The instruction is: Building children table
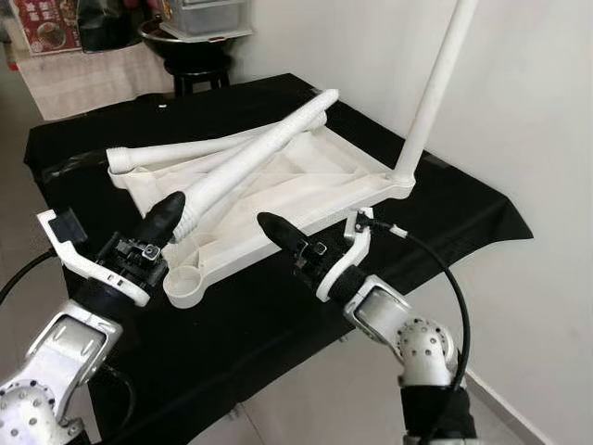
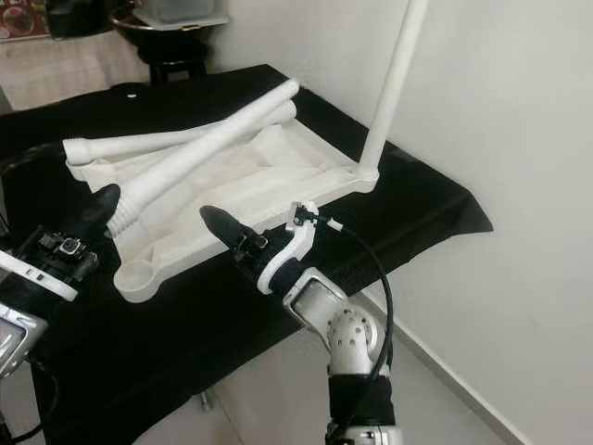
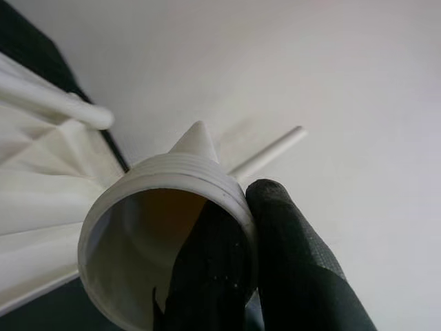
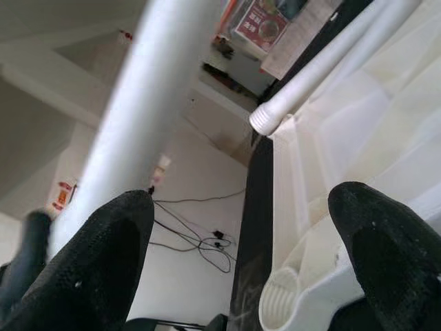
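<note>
left eye view is showing me the white tabletop (image 1: pixel 306 176) lying upside down on the black-draped work surface (image 1: pixel 463 209), with one leg (image 1: pixel 435 88) already standing upright in its far right corner socket. three loose legs are lying across the tabletop: two long legs (image 1: pixel 185 151) resting along the far edge, and a threaded leg (image 1: pixel 255 159) slanting diagonally over them.

i'm seeing my left gripper (image 1: pixel 170 215) clamped on the threaded end of that diagonal leg, near the tabletop's near left corner; in the left wrist view one black finger (image 3: pixel 207 276) is sitting inside the hollow threaded mouth (image 3: pixel 172 207) and the other is pressing on the outside of the rim.

my right gripper (image 1: pixel 275 228) is hovering just over the tabletop's near edge, touching nothing that i can make out. in the right wrist view its fingers (image 4: pixel 386 241) are standing wide apart, with an empty corner socket (image 4: pixel 282 303) showing between them.
</note>
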### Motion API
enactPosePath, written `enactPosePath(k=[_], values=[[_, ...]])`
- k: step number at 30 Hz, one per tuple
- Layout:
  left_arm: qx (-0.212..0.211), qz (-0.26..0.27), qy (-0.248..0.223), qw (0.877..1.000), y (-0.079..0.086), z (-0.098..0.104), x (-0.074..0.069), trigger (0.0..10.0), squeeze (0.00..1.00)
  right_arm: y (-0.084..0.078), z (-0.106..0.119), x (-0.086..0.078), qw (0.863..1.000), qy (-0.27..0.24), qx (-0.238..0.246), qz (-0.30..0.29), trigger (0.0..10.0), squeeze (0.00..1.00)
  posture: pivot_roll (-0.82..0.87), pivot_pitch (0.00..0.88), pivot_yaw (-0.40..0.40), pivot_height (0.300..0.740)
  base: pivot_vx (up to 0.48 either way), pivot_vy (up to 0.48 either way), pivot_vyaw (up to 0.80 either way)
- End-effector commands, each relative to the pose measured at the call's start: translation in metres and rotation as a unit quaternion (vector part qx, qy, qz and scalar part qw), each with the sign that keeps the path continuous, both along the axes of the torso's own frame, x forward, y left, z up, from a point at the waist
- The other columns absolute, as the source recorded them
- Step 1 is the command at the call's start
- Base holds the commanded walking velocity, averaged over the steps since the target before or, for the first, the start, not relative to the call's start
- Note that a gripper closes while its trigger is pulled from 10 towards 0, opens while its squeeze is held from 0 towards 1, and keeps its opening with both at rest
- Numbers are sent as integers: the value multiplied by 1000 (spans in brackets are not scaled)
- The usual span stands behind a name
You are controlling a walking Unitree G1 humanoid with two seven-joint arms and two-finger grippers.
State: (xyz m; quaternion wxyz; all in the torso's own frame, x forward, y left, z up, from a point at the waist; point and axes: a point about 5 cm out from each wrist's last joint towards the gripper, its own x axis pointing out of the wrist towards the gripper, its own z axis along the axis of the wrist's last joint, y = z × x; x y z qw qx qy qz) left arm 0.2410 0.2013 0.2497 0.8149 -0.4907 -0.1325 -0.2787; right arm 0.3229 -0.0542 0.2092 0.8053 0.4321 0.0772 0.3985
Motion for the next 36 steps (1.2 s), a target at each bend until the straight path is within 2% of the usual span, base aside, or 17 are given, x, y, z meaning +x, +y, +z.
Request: enactPosePath(k=[1, 2, 4, 6, 9, 12, 18, 22, 25, 26, 27, 28, 30, 32, 34, 35, 36], values=[[-4, -6, -22, 1000, -1, 5, -6, 0, 0, 26, 16, -1, 999, -9, 41, 27, 10000, 0, 19, 146, -80, 740, 0, 0, 0], [-2, -7, -21, 1000, -1, 5, -6, 0, 0, 27, 20, 2, 998, -15, 48, 23, 10000, 0, 19, 146, -80, 740, 0, 0, 0], [-4, -9, -18, 1000, -3, 4, -8, 0, 0, 26, 42, 8, 993, -47, 105, 25, 10000, 0, 32, 153, -82, 740, 0, 0, 0], [-4, -9, -18, 1000, -3, 4, -8, 0, 0, 26, 42, 8, 993, -47, 105, 25, 10000, 0, 32, 153, -82, 740, 0, 0, 0], [-9, -20, -15, 1000, -8, 1, -13, 0, 0, 22, 72, 8, 976, -95, 191, 50, 10000, 0, 35, 156, -83, 740, 0, 0, 0], [-13, -28, -14, 999, -12, 1, -14, 0, 0, 23, 85, 3, 963, -126, 224, 76, 10000, 0, 36, 158, -84, 740, 0, 0, 0], [-23, -43, -15, 999, -19, 2, -16, 0, 0, 28, 89, -3, 960, -135, 223, 98, 10000, 0, 37, 159, -81, 740, 0, 0, 0], [-23, -63, -21, 998, -28, 2, -18, 0, 0, 39, 86, -6, 966, -133, 195, 109, 10000, 0, 34, 157, -79, 740, 0, 0, 0], [-25, -60, -25, 998, -28, 4, -18, 0, 0, 37, 85, -4, 967, -134, 190, 107, 10000, 0, 37, 155, -83, 740, 0, 0, 0], [-25, -51, -30, 998, -25, 7, -17, 0, 0, 27, 84, -2, 965, -139, 196, 102, 10000, 0, 38, 154, -84, 740, 0, 0, 0], [-25, -51, -30, 998, -25, 7, -17, 0, 0, 27, 84, -2, 965, -139, 196, 102, 10000, 0, 38, 154, -84, 740, 0, 0, 0], [-25, -43, -34, 998, -21, 9, -17, 0, 0, 17, 85, -2, 962, -148, 207, 101, 10000, 0, 38, 154, -84, 740, 0, 0, 0], [-26, -39, -37, 998, -19, 11, -17, 0, 0, 9, 86, -3, 959, -154, 216, 102, 10000, 0, 38, 154, -84, 740, 0, 0, 0], [-24, -32, -39, 998, -14, 12, -16, 0, 0, -11, 85, -16, 943, -189, 238, 134, 10000, 0, 35, 151, -81, 740, 0, 0, 0], [-24, -28, -41, 998, -13, 13, -16, 0, 0, -19, 81, -24, 938, -203, 236, 156, 10000, 0, 34, 149, -80, 740, 0, 0, 0], [-24, -28, -41, 998, -13, 13, -16, 0, 0, -19, 81, -24, 938, -203, 236, 156, 10000, 0, 34, 149, -80, 740, 0, 0, 0], [-24, -25, -45, 998, -11, 15, -16, 0, 0, -22, 72, -29, 942, -206, 207, 165, 10000, 0, 35, 146, -81, 740, 0, 0, 0]])
